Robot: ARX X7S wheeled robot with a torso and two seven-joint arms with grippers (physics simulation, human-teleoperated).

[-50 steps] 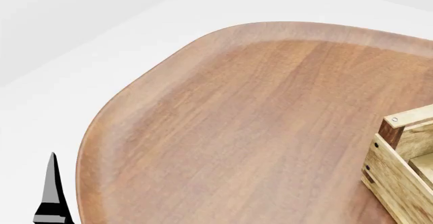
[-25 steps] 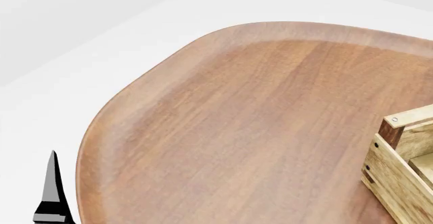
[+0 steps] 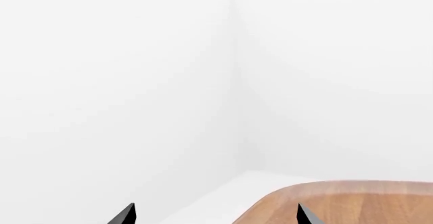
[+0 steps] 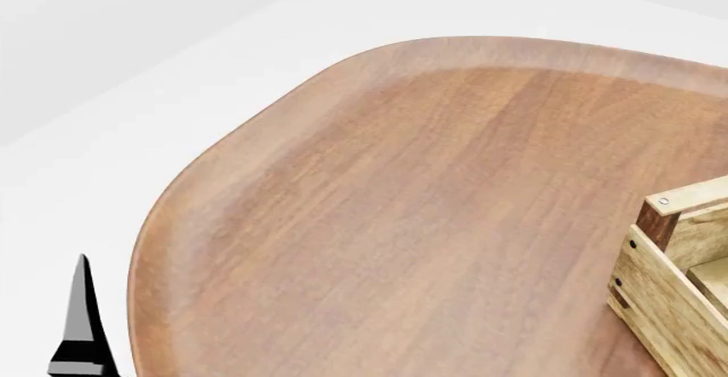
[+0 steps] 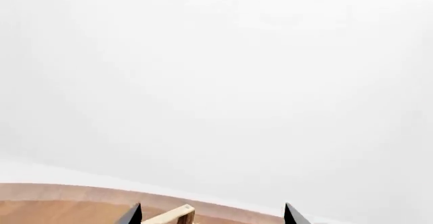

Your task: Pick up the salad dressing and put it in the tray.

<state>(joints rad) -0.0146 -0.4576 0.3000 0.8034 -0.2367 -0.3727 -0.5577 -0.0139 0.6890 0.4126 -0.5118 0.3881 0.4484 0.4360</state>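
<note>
Little of the robot shows. The left gripper (image 4: 80,326) appears as a slim, pointed fingertip (image 4: 82,309), grey-faced with black edges and a white band near its base. Both wrist views show paired black, sharply tapered fingertips (image 3: 125,215) (image 5: 292,215).

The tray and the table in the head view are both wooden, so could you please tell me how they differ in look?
The table is a reddish-brown slab with a smooth top and rounded edge; the tray is pale wood built from straight boards, with a dark brown corner post. The table fills most of the head view, while only one corner of the tray shows at the right edge. Both show wood grain, and the tray stands on the table.
</note>
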